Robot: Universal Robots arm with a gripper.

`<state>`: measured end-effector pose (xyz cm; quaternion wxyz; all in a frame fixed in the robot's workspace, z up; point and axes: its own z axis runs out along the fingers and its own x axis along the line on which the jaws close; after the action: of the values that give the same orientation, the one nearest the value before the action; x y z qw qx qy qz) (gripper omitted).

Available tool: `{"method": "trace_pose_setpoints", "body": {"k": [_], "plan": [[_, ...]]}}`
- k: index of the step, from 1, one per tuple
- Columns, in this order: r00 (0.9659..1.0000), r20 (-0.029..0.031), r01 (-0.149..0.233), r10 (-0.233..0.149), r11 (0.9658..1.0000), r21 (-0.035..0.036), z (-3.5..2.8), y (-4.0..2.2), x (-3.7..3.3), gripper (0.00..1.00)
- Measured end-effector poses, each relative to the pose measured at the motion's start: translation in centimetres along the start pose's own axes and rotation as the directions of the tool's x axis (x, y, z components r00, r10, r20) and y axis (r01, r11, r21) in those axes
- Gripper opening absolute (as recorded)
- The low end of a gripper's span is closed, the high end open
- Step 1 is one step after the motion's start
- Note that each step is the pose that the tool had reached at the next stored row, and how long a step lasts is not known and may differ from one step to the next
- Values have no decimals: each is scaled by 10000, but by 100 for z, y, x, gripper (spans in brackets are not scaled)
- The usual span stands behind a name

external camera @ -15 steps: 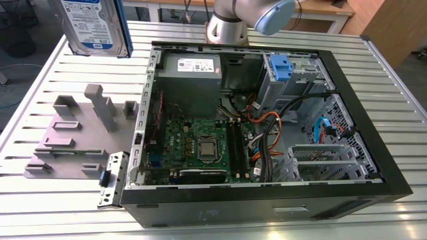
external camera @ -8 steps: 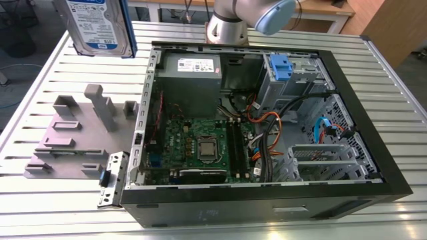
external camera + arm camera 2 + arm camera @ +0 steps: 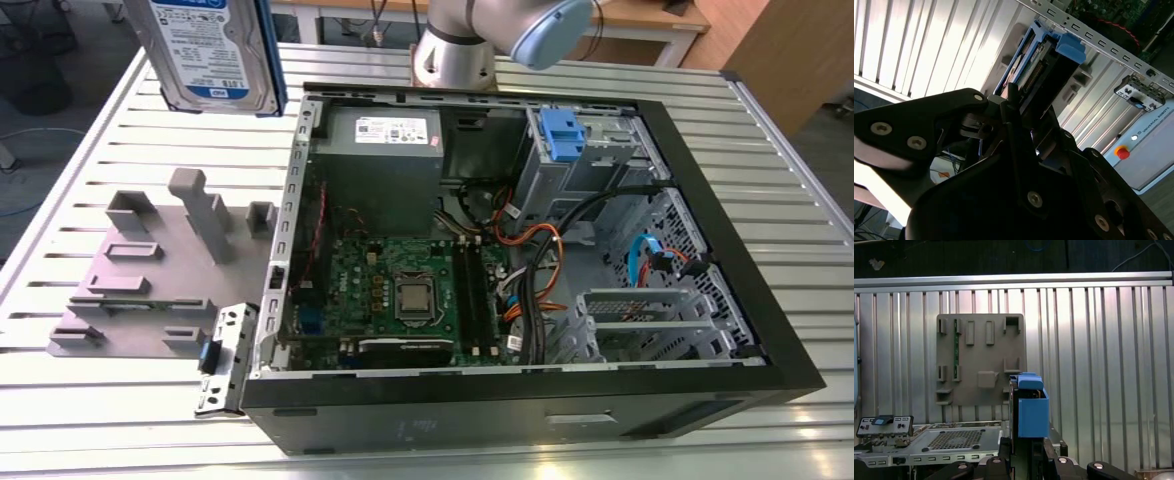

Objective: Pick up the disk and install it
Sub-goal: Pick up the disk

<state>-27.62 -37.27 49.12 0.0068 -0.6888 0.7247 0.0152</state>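
Disk (image 3: 214, 50): flat rectangular silver hard drive with a blue-and-white label face and blue plastic rails along its side edges. It is upright and raised off the table (image 3: 107, 130), seen over the far corner at the exterior view's left. In both wrist views it stands edge-on, one end clamped in the gripper (image 3: 1029, 107).
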Motion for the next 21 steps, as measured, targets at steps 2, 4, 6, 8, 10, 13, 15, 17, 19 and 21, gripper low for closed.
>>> {"method": "trace_pose_setpoints", "body": {"k": [2, 4, 6, 8, 10, 13, 15, 17, 19, 21], "plan": [[10000, 0, -1, 1, 10000, 0, 0, -6, 0, 35], [10000, 0, 0, 0, 10000, 0, 0, -8, 0, 35], [10000, 0, 0, 0, 10000, 0, 0, -8, 0, 35], [10000, 0, 0, 0, 10000, 0, 0, -8, 0, 35], [10000, 0, 0, 0, 10000, 0, 0, -11, -1, 35], [10000, 0, 1, -1, 10000, 0, 0, -25, -1, 35], [10000, 0, 0, 0, 10000, 0, -1, -42, -2, 35], [10000, 0, 0, 0, 10000, 0, -1, -67, -3, 35], [10000, 0, 0, 0, 10000, 0, -1, -92, -5, 35], [10000, 0, 1, -1, 10000, 0, -1, -115, -6, 35]]}}
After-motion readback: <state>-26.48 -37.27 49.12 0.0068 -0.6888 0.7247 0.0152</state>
